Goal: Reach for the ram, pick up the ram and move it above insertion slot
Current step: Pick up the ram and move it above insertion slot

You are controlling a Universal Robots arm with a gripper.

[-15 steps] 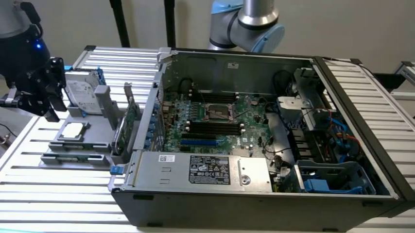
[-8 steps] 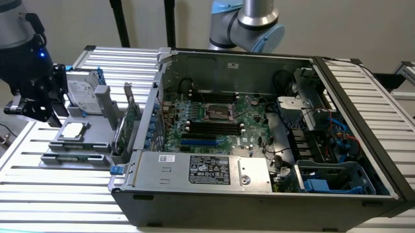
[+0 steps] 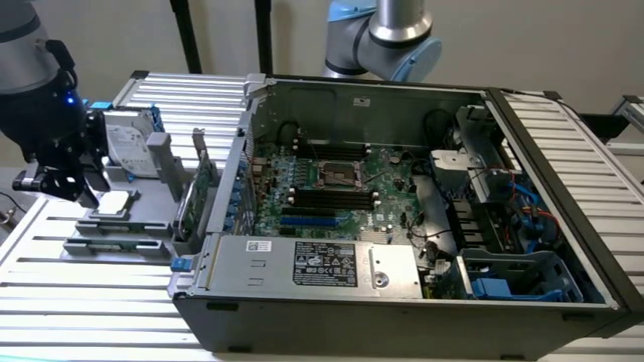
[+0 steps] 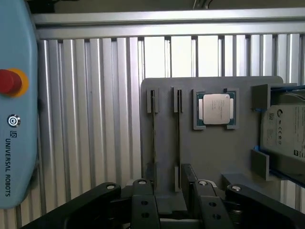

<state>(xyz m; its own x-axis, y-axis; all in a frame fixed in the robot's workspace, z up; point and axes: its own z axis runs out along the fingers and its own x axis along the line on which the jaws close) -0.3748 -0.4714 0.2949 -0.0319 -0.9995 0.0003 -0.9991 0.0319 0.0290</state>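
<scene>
Grey holder tray, at the exterior view's left, carries the ram edge-up just beside a second stick. The gripper hovers over it with its fingers apart. An off-centre descent could strike that neighbour or the CPU.

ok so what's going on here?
The robot arm's gripper hovers over the grey parts holder, which sits on the slatted table beside the open PC case. The ram stands on edge in its holder slot and has not been picked up yet. A CPU and a hard drive sit in the same holder.
</scene>
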